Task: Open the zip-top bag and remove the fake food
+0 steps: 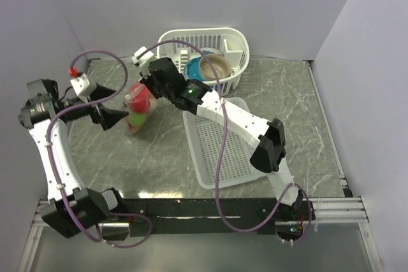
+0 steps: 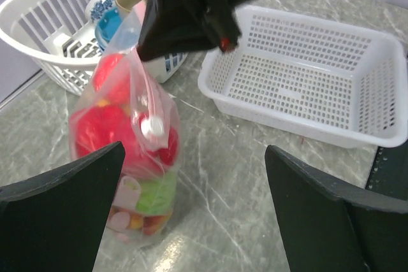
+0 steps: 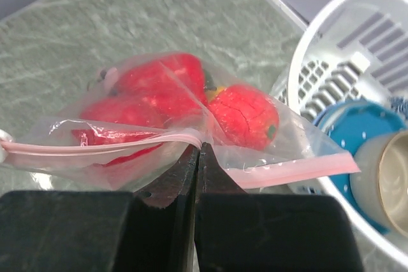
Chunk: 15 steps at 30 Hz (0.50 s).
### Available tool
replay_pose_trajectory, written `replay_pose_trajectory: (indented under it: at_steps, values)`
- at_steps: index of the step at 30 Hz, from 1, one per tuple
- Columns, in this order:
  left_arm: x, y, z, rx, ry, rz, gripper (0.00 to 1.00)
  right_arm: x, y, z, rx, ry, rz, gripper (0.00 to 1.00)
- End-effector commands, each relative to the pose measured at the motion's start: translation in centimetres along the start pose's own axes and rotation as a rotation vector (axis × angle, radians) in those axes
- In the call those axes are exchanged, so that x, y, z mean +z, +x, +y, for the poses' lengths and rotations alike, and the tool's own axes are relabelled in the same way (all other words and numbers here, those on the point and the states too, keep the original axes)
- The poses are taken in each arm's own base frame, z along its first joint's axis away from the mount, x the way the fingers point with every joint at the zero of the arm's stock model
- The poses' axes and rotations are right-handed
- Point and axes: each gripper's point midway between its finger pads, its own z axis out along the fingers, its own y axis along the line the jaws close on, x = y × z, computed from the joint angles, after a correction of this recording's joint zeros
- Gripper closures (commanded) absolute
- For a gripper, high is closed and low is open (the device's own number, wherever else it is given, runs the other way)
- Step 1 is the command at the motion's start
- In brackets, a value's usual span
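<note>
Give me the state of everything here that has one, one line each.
zip-top bag: upright, top pinched by the right pincer, not yet emptied.
fake food: inside the bag.
right pincer: shut on the bag's top.
left pincer: wide open, beside the bag, holding nothing.
mesh basket: upright, empty.
dish rack: upright, holding a blue bowl and a tan bowl.

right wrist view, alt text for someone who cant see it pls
The right tool is shut on the pink zip strip of a clear zip-top bag holding red fake food, over a grey marbled table. A white basket with a blue bowl sits at right.
</note>
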Motion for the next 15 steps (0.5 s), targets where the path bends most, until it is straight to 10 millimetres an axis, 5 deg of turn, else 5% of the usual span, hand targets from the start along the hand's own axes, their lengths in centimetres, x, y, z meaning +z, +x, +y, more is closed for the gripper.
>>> replay_pose_trajectory:
  at_steps: [1,2,4,8,15]
  values:
    - [1.3,2.6,-0.1,0.005,-0.003,-0.035,0.01,-4.2,-3.8,-2.5,0.089,0.06,-0.085,1.0]
    - [1.6,1.4,1.7,0.153,-0.077,-0.037,0.01,-4.5,-3.9,-2.7,0.1,0.07,-0.083,1.0]
    - [2.4,3.4,1.9,0.054,-0.135,-0.05,0.01,-4.8,-3.7,-2.9,0.101,0.077,-0.061,1.0]
    - [3.1,3.0,2.7,0.035,-0.165,-0.074,0.01,-6.1,-5.4,-3.1,0.131,0.07,-0.079,1.0]
    - [4.0,-0.6,3.6,0.048,-0.148,-0.167,0.01,-6.9,-5.6,-2.2,0.129,0.05,-0.071,1.0]
